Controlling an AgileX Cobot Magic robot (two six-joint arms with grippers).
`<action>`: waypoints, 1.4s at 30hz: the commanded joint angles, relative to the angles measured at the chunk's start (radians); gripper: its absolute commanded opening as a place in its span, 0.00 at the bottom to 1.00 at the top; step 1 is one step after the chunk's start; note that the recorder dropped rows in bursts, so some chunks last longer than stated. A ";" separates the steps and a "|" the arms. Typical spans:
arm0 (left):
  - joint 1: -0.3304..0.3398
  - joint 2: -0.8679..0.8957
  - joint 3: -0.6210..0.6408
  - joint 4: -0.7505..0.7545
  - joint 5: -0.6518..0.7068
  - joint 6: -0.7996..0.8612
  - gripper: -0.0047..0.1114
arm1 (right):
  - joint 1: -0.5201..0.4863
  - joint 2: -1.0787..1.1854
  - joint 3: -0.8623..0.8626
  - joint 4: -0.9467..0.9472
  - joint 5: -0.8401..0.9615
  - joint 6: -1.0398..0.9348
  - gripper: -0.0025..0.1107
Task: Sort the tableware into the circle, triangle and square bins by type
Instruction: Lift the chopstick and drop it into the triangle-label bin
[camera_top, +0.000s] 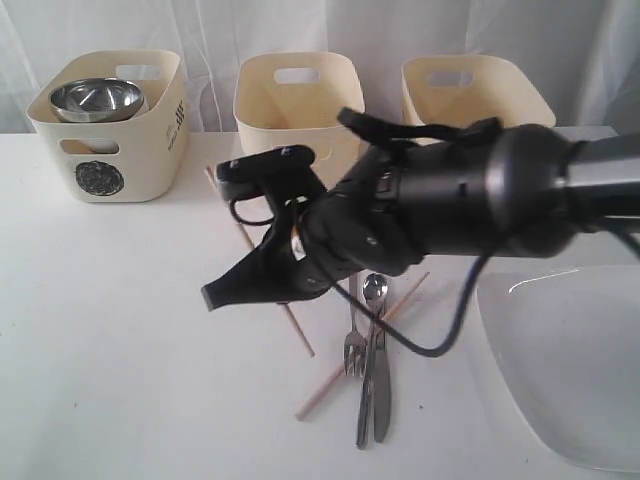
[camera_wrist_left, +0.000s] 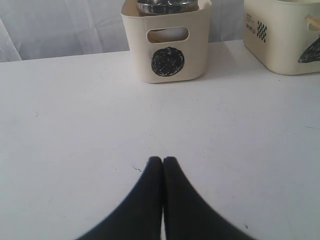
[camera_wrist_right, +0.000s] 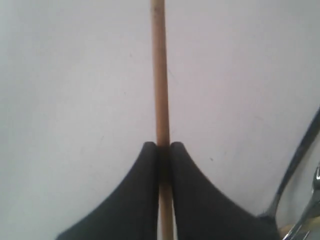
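My right gripper (camera_top: 290, 293) reaches in from the right and is shut on a wooden chopstick (camera_wrist_right: 160, 75) that hangs slantwise (camera_top: 240, 232) in the air in front of the middle bin. The second chopstick (camera_top: 330, 385) crosses under the steel fork (camera_top: 353, 350), spoon (camera_top: 373, 290) and knife (camera_top: 382, 395). The circle bin (camera_top: 150, 150) at the back left holds a steel bowl (camera_top: 97, 98). My left gripper (camera_wrist_left: 163, 160) is shut and empty over bare table, facing the circle bin (camera_wrist_left: 167, 62). The triangle bin (camera_wrist_left: 280, 45) is beside it. The large white plate (camera_top: 570, 370) lies front right. No mugs or white bowl are in sight.
Three cream bins stand along the back edge: the middle one (camera_top: 298, 100) is partly behind my right arm, and the right one (camera_top: 475, 90) shows no mark from here. White curtains hang behind them. The cutlery pile lies close beside my right gripper.
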 joint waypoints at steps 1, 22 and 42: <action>-0.004 -0.005 0.004 -0.006 -0.001 -0.002 0.04 | -0.058 -0.093 0.068 -0.011 -0.130 0.007 0.02; -0.004 -0.005 0.004 -0.006 -0.001 -0.002 0.04 | -0.409 0.076 -0.267 0.043 -0.506 0.047 0.02; -0.004 -0.005 0.004 -0.006 -0.001 -0.002 0.04 | -0.421 0.449 -0.685 -0.020 -0.462 0.019 0.02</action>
